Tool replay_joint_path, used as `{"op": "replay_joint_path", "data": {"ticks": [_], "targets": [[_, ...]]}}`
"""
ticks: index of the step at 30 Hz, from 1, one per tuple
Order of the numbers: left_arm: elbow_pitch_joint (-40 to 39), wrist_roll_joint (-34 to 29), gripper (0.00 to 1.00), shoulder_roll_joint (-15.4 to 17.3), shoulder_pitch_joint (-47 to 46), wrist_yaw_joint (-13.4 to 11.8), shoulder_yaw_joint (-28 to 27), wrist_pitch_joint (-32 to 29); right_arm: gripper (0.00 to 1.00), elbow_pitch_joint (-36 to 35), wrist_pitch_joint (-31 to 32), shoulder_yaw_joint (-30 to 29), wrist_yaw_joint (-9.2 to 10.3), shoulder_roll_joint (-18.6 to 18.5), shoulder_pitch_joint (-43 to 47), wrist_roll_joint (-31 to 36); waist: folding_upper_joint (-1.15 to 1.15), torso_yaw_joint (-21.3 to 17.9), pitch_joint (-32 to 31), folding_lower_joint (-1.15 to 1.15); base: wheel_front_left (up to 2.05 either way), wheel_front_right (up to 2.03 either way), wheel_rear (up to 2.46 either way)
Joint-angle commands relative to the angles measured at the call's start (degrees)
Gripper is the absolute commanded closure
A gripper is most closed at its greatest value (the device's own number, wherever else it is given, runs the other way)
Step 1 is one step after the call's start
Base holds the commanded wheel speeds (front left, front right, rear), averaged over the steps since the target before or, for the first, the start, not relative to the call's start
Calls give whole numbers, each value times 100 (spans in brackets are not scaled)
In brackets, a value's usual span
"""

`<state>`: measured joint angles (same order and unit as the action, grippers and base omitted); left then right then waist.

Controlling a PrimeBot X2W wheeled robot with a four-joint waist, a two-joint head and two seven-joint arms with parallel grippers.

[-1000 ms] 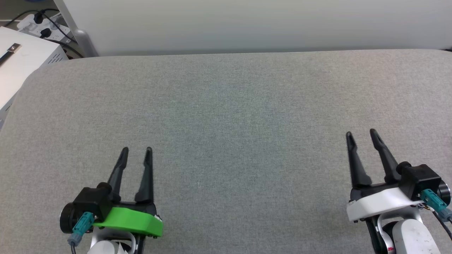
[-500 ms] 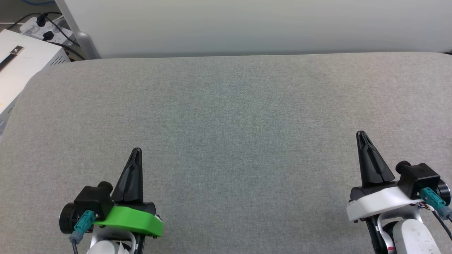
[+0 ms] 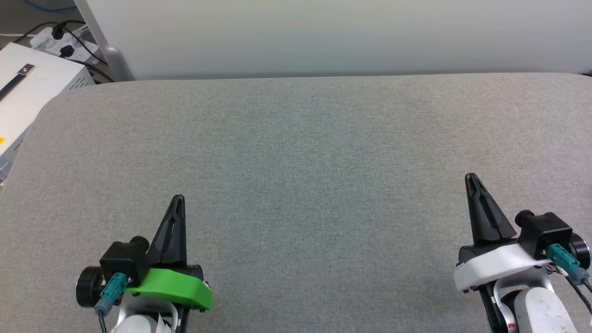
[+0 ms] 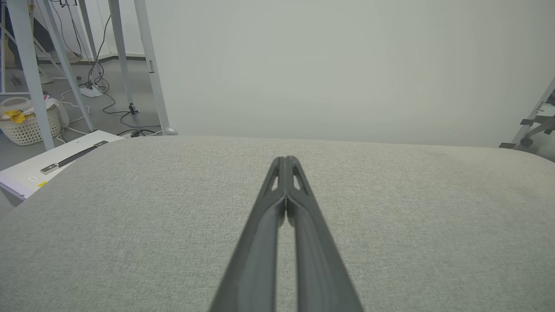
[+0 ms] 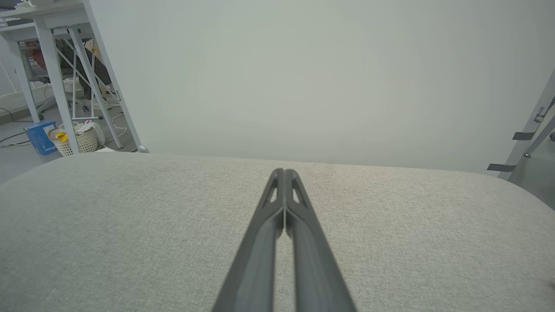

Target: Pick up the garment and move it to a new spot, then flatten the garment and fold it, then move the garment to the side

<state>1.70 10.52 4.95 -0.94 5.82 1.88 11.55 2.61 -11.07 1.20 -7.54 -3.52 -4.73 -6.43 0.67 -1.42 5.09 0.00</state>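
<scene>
The garment is out of view. My left gripper (image 3: 178, 200) hovers over the near left of the grey fabric table (image 3: 305, 152), its two dark fingers pressed together with nothing between them. My right gripper (image 3: 471, 178) sits at the near right, likewise shut and empty. In the left wrist view the left gripper (image 4: 286, 161) points across the table toward the white wall. In the right wrist view the right gripper (image 5: 284, 173) shows its tips touching.
A white cabinet (image 3: 27, 92) stands off the table's left edge, with a power strip and cables (image 3: 60, 39) behind it. A white wall panel (image 3: 323, 32) runs along the far edge. A laundry basket (image 4: 28, 125) sits on the floor among metal frame legs (image 4: 149, 65).
Both grippers went from open to shut, with nothing caught between the fingers. The head camera tilted slightly, so the table's far edge sits lower in the picture.
</scene>
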Motion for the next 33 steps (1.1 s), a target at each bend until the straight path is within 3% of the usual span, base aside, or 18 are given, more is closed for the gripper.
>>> {"op": "replay_joint_path", "data": {"ticks": [1,33], "targets": [[-20,-61,100,-40,21,-29,-14,-29,100,-36,36,-14,1,14,103,53,-15,3,-8,0,0,0,0],[-78,-447,100,-105,50,-245,-82,-468,100,-124,454,-55,3,33,247,283,-35,57,-203,0,0,0,0]]}}
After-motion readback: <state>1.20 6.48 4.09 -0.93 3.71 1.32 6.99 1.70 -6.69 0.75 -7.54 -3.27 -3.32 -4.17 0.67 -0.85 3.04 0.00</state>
